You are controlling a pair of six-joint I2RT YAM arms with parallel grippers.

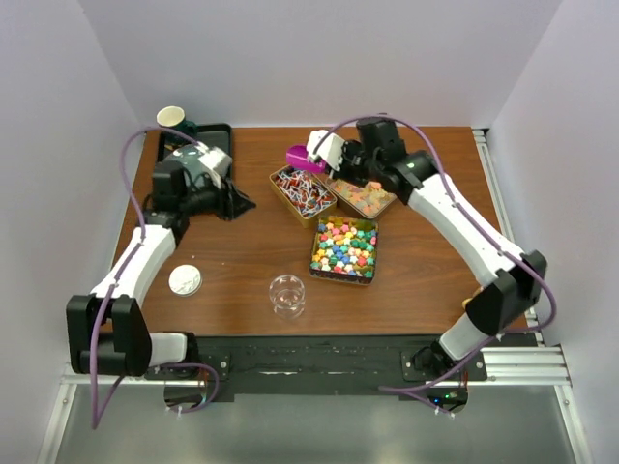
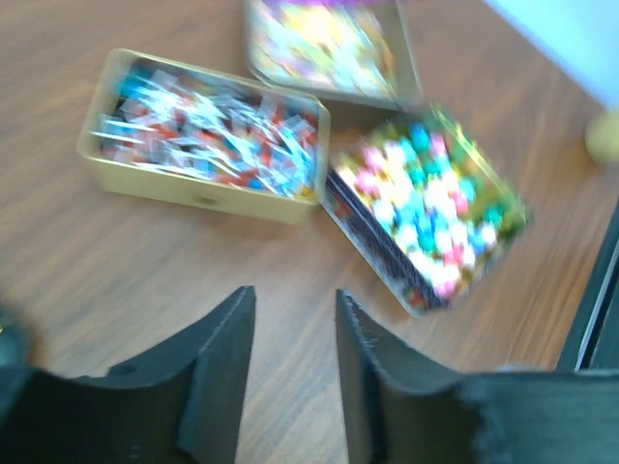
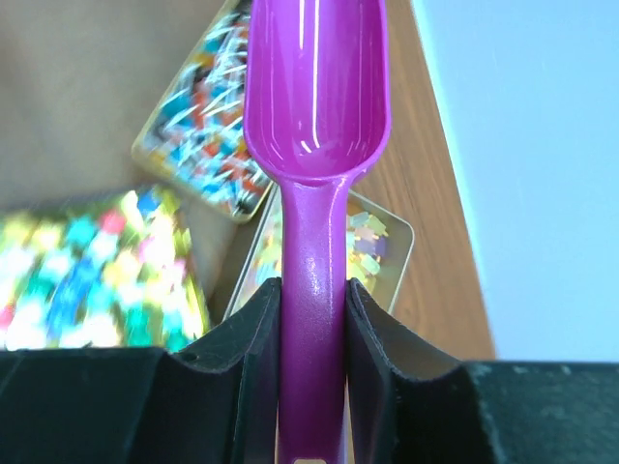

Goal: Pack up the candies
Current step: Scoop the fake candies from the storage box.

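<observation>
The candies (image 1: 343, 246) lie in three open tins (image 2: 203, 198) grouped mid-table (image 1: 227, 266). Wrapped red-white-blue ones fill the far left tin, orange-yellow gummies the far right, and bright mixed pieces the nearest. The right gripper (image 3: 311, 295) is clamped on the handle of a purple scoop (image 3: 315, 97), whose empty bowl is above the far tins. The left gripper (image 2: 295, 302) hangs over bare wood left of the tins, jaws apart with nothing between them. Its view is blurred, so it may be lower than it looks. A clear cup (image 1: 287, 293) and a white lid (image 1: 185, 279) sit nearer the arms.
</observation>
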